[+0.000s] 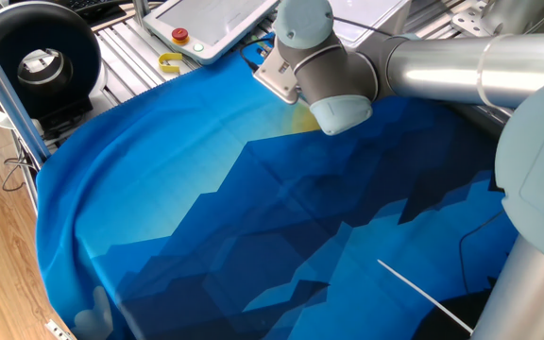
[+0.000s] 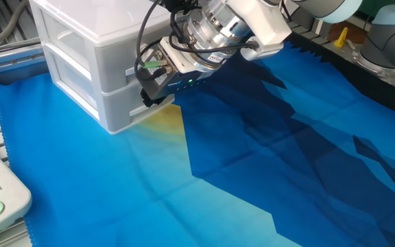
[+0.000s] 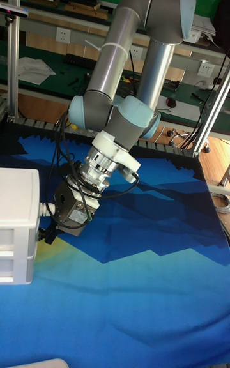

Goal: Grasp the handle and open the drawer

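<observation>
We see the gripper (image 2: 151, 94) pressed against the front of the white drawer (image 2: 118, 103) on a blue cloth (image 2: 238, 171), its jaws apparently clamped on the handle (image 3: 43, 237).

drawer (image 2: 88, 65) on cloth (image 2: 252, 158), gripper (image 2: 151, 95) at its front, panel (image 1: 211, 24) beyond cloth's edge

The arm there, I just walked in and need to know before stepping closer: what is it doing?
The robot arm has its gripper pressed up against the front of the lower drawer of a white plastic drawer unit on a blue cloth. The black jaws sit where the handle is; the knob itself is hidden. The drawer looks closed.
</observation>
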You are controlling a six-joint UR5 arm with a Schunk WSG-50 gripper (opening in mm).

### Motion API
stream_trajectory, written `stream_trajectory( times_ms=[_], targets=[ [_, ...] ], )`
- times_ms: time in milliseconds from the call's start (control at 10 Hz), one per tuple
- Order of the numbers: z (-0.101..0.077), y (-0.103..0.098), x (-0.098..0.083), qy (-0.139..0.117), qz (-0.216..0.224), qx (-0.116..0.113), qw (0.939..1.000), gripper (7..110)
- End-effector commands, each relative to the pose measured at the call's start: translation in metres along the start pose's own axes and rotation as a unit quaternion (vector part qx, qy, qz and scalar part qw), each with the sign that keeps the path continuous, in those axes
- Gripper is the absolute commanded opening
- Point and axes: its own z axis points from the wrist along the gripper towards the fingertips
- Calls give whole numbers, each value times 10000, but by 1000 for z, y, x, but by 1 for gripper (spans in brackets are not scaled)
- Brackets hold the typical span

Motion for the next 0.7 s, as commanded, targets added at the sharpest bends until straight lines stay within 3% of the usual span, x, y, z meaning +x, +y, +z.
stream_trajectory(
  times_ms=[0,200,600],
  targets=[
    [-2,-3,2,54,67,8,10000,7],
    [-7,-5,-3,29,99,-36,9999,7],
    [1,-3,-15,-219,139,-24,9997,7]
  ],
)
